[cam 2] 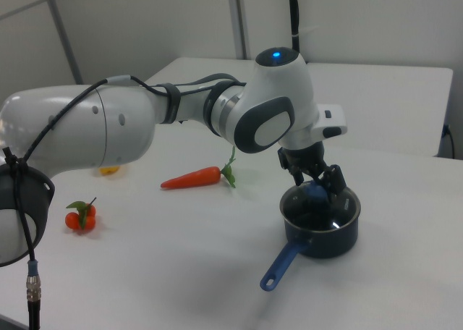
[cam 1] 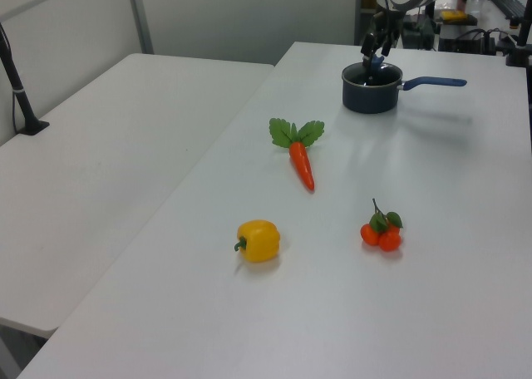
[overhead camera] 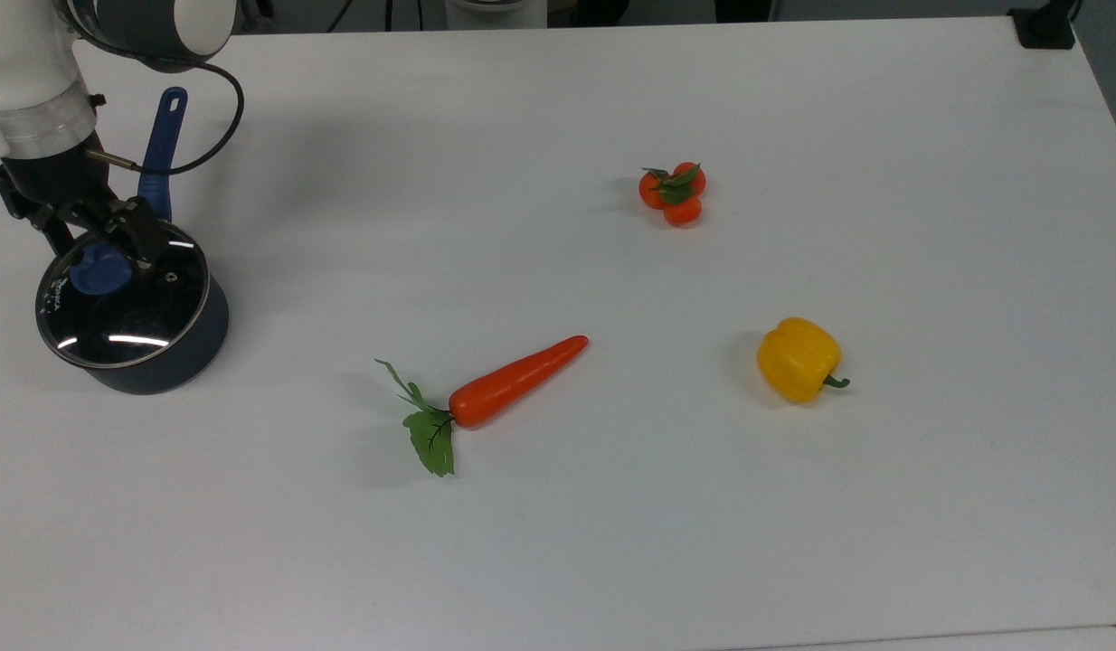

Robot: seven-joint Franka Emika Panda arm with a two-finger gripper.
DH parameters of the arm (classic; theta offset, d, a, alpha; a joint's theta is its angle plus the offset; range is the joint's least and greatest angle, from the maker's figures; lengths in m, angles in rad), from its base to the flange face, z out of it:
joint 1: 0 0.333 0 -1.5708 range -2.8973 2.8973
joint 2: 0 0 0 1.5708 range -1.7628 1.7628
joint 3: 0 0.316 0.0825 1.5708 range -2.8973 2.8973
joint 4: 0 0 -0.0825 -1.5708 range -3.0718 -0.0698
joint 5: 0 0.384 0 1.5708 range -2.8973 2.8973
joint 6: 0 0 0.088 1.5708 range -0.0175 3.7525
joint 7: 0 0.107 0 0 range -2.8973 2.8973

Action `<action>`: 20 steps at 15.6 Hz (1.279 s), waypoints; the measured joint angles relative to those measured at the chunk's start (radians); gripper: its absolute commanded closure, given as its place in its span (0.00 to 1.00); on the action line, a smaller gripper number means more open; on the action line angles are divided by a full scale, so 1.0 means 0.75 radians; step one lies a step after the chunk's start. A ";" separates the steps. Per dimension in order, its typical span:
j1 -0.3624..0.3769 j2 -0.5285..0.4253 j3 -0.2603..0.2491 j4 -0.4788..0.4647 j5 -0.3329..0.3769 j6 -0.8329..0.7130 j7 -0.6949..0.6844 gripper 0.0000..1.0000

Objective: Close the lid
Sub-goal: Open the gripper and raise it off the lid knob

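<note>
Your black two-finger gripper (overhead camera: 92, 237) hangs just above the blue centre knob (overhead camera: 99, 269) of the round clear glass lid with a metal rim (overhead camera: 124, 298), its fingers spread apart to either side of the knob and gripping nothing. The lid sits on the dark blue saucepan (overhead camera: 165, 353) and, judged from the top view, looks level and seated, so the closing itself seems done.

The risk now is in how you leave. If you lift at a slant, or sideways, a finger could catch the knob and drag the lid off its seat, or nudge the pan by its blue handle (overhead camera: 163, 145). Rise straight up.

Going near to far in the left view: the yellow toy bell pepper (cam 1: 258, 240) lies closest, then the cluster of small orange-red toy fruits with green leaves (cam 1: 381, 230), then the orange toy carrot with a green leafy top (cam 1: 300, 159), all well apart from the pan on the white table (overhead camera: 612, 542).
</note>
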 measured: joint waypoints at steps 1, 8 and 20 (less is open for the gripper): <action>0.000 -0.002 0.002 0.002 0.000 0.000 0.000 0.00; 0.192 -0.149 0.018 -0.028 -0.057 -0.096 0.081 0.00; 0.632 -0.750 0.024 -0.348 -0.152 -0.739 0.175 0.00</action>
